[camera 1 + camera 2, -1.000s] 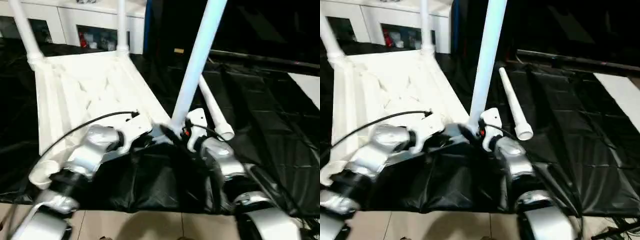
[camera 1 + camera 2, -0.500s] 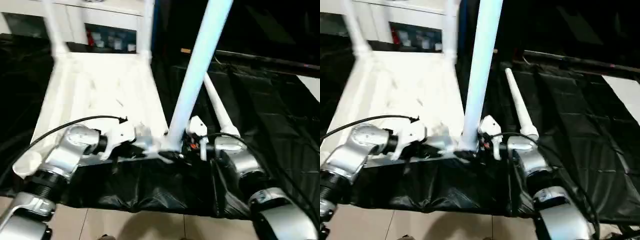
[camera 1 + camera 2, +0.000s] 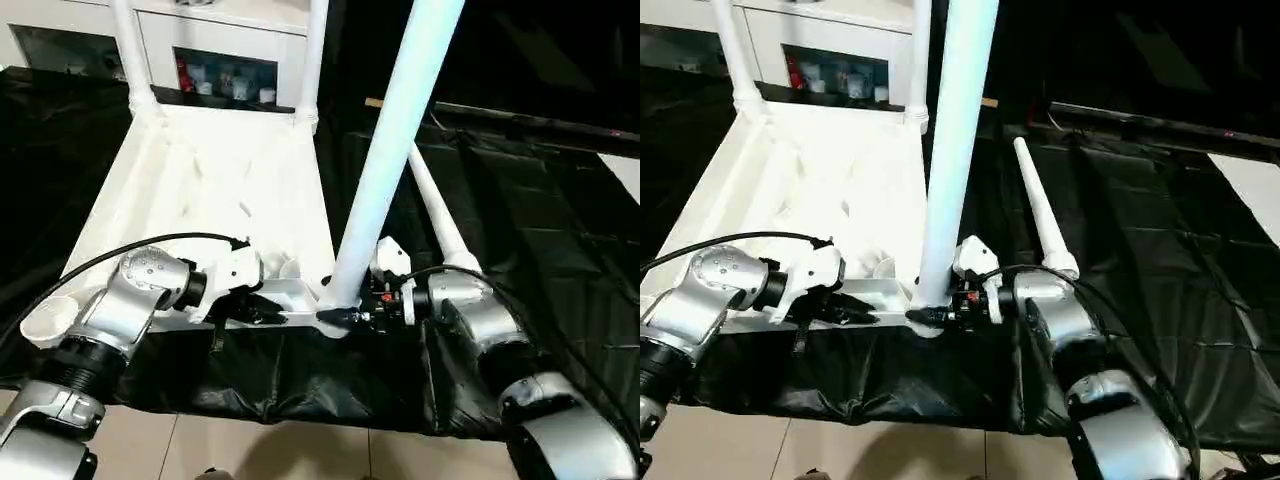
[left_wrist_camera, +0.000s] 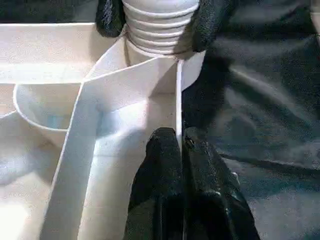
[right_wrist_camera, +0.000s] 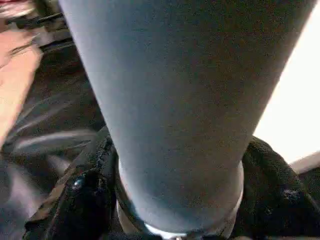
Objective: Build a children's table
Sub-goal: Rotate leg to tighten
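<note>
Standing nearly upright at the near right corner of the white table top (image 3: 220, 190), the third leg (image 3: 395, 140) is resting with its ribbed foot in the corner socket (image 4: 160, 30), and its long axis is leaning a little away from the robot. The top is lying upside down on the black-covered work table (image 3: 540, 200), toward its near left part, with two legs (image 3: 125, 50) already standing in the far corners. The right gripper (image 3: 940, 315) is reaching in from the right, and its black fingers (image 5: 85, 200) are sitting on both sides of the leg's base, clasping it. The left gripper (image 3: 262, 312) is nearly closed and is pinching the thin wall of the top (image 4: 178, 100) just beside this socket, so it is steadying the top. The fourth leg (image 3: 1040, 215) is lying on the cloth just right of the top, pointing away from the robot. I judge that the coming move is pressing or turning the leg along its own axis into the socket.
</note>
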You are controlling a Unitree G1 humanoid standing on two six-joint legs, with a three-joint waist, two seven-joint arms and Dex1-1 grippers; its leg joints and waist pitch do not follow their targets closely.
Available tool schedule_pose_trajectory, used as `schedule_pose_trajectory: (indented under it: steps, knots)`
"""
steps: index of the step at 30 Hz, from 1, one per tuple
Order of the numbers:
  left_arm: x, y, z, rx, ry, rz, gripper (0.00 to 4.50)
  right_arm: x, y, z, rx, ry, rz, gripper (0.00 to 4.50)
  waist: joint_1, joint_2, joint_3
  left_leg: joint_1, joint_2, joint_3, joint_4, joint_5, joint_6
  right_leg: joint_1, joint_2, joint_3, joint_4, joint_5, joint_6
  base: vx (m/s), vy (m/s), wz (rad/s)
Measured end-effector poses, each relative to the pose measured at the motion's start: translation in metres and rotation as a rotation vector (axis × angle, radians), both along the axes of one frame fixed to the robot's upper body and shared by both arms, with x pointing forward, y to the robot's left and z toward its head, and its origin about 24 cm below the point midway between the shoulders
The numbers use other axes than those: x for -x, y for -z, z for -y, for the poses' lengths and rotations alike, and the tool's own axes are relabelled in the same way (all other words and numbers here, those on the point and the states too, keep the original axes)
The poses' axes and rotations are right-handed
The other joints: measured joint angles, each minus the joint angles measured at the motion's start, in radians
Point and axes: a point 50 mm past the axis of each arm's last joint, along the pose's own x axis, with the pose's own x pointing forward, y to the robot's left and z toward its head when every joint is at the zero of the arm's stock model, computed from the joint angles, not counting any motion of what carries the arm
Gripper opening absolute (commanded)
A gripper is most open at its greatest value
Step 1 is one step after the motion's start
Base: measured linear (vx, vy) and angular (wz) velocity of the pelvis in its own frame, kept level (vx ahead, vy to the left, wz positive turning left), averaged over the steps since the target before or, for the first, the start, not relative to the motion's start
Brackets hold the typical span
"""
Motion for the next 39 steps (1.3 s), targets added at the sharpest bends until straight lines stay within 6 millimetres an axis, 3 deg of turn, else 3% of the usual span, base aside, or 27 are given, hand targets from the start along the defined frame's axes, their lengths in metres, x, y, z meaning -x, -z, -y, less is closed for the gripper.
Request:
schedule_pose_trajectory:
  steps: [4,11,13,15,19,30,37,39]
  knots:
    - [-0.013,0.005,0.020,0.004,-0.158,0.056,0.00,-0.012,0.007,-0.007,-0.036,0.354,-0.003,2.74,-0.015,0.000,0.000,0.002,-0.001,-0.001,0.001,0.001,-0.002,0.000,0.000,0.001,0.000,-0.001,0.003,0.000,0.000,0.00]
    - [-0.018,0.008,0.043,0.013,-0.265,0.092,0.00,-0.022,0.007,-0.016,-0.045,0.609,0.009,2.74,-0.025,0.000,0.000,0.002,-0.001,-0.001,-0.001,0.001,-0.002,-0.001,0.000,0.000,0.000,-0.001,0.003,0.000,0.000,0.00]
    - [-0.018,0.007,0.044,0.008,-0.264,0.104,0.00,-0.022,0.006,-0.016,-0.052,0.626,0.018,3.30,-0.026,0.000,0.000,0.001,-0.001,-0.001,-0.001,0.001,-0.002,-0.002,0.000,0.000,0.000,0.001,0.001,0.000,0.000,0.00]
    - [-0.018,0.006,0.045,0.006,-0.258,0.112,0.00,-0.022,0.006,-0.016,-0.053,0.626,0.023,3.46,-0.025,0.000,0.000,0.000,-0.001,-0.001,-0.003,0.001,-0.002,-0.003,0.000,0.000,-0.001,0.001,0.000,0.000,0.000,0.00]
    - [-0.018,0.004,0.043,0.000,-0.243,0.125,0.00,-0.022,0.005,-0.017,-0.048,0.601,0.051,3.83,-0.027,0.000,0.000,-0.004,-0.001,0.000,-0.003,0.001,-0.002,-0.008,0.000,0.000,-0.001,0.001,0.000,0.000,0.000,0.00]
    - [-0.006,-0.002,0.013,0.004,-0.077,0.075,0.00,-0.012,-0.001,0.004,-0.017,0.166,0.050,3.83,-0.024,-0.001,0.000,-0.012,0.000,0.001,-0.003,0.001,-0.001,-0.014,0.001,-0.001,-0.001,0.001,-0.001,0.000,0.000,0.00]
    - [0.002,-0.004,0.001,0.011,0.025,0.012,0.00,-0.003,-0.006,0.007,0.024,-0.071,0.049,3.83,-0.008,-0.003,0.000,-0.012,0.000,0.001,-0.002,0.001,-0.001,-0.013,0.000,-0.001,-0.001,0.001,-0.001,0.000,0.000,0.00]
    - [0.004,-0.004,-0.001,0.001,0.055,-0.007,0.00,-0.002,-0.007,0.005,0.033,-0.125,0.046,3.59,-0.004,-0.003,-0.001,-0.012,0.000,0.001,-0.002,0.001,-0.001,-0.014,0.000,-0.001,-0.001,0.001,-0.001,0.000,0.000,0.00]
